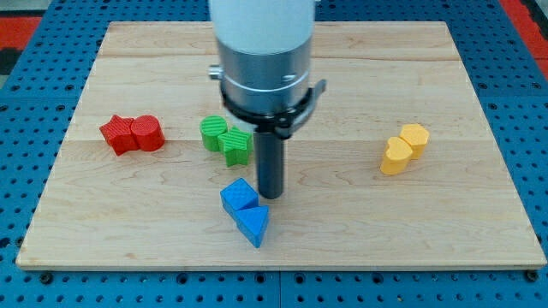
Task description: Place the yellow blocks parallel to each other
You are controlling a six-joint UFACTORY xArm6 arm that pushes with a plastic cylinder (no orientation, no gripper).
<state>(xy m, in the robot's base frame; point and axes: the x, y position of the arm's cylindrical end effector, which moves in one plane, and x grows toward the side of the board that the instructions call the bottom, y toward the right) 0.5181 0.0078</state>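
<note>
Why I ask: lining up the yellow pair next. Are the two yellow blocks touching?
Touching. In the camera view the upper yellow block and the lower yellow block overlap with no board showing between them.

We see a pale wooden board [479, 103] w/ lengthwise grain and a couple of faint seams running across near the view's top, filling most of the frame. Around it on all sides we see a blue pegboard surface [26, 282] dotted w/ regular rows of small holes, and at both top corners of the view a red patch [19, 19] shows behind it. Light is even and soft, w/ only short shadows on the wood; no walls or windows that we can make out.
</note>
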